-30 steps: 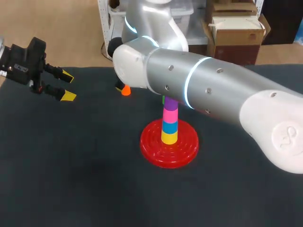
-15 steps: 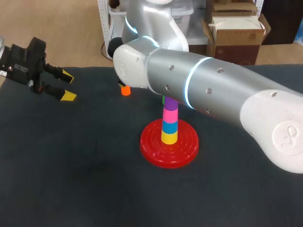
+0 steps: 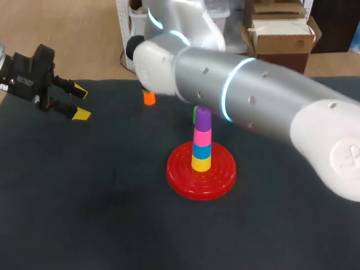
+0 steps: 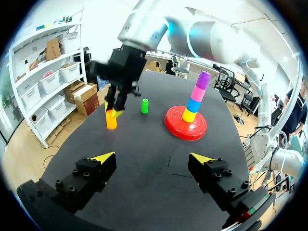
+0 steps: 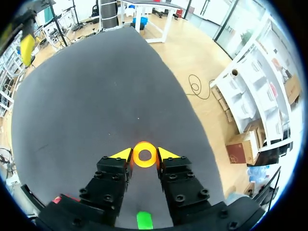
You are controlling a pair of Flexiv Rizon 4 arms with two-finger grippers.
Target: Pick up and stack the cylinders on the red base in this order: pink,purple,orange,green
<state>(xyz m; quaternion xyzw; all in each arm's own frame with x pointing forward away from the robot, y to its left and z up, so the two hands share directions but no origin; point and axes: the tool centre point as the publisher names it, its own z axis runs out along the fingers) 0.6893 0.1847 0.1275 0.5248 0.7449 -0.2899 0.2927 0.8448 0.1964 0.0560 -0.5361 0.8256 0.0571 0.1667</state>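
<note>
On the red base [image 3: 183,179] stands a stack of yellow, blue, pink [image 3: 202,136] and purple [image 3: 203,118] cylinders. My right arm reaches across the table. Its gripper [image 5: 145,153] is shut on the orange cylinder [image 5: 145,155], which hangs above the cloth left of the stack [image 4: 111,123]. In the head view the arm hides most of that gripper and only the orange cylinder [image 3: 149,98] peeks out. Just behind the stack, the green cylinder [image 4: 144,106] stands on the cloth. My left gripper [image 3: 76,101] is open and holds nothing at the far left.
Dark cloth covers the whole table [image 3: 84,214]. My right arm's thick grey forearm [image 3: 247,104] passes beyond the base and hides the cloth behind it.
My right arm has risen and carried the orange cylinder up and slightly away from the cloth. The purple top of the stack now shows fully. The left arm has kept still.
</note>
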